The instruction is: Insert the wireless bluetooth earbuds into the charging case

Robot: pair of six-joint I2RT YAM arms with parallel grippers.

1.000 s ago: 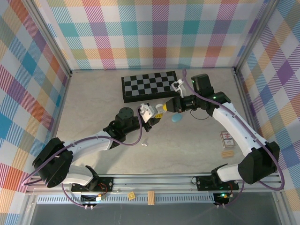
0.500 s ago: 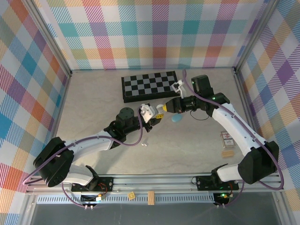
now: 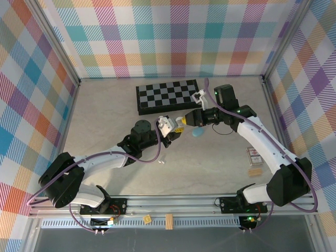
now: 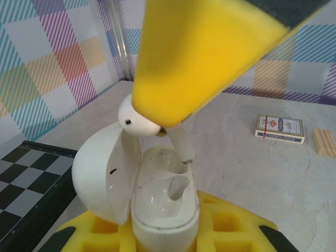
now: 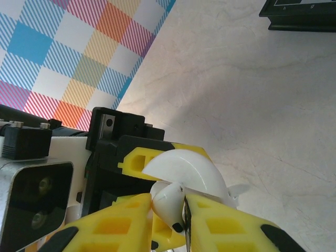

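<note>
Grey stone-look table [image 3: 105,115] lay under it all, with a checked board [image 3: 167,95] near the top middle. Left gripper [image 3: 172,129], in the middle of the top view, squeezed the white charging case [image 4: 163,210] on both sides; its lid stood open. Right gripper [image 5: 170,203] was pinched tight on a white earbud [image 4: 137,119]. That earbud hung just over the open case, with its stem pointing down at one hole.

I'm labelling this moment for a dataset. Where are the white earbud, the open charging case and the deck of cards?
white earbud [image 4: 137,119], left wrist view, on its rounded head.
open charging case [image 4: 102,173], left wrist view, on its swung-open lid.
deck of cards [image 4: 280,128], left wrist view, on its top face.
</note>
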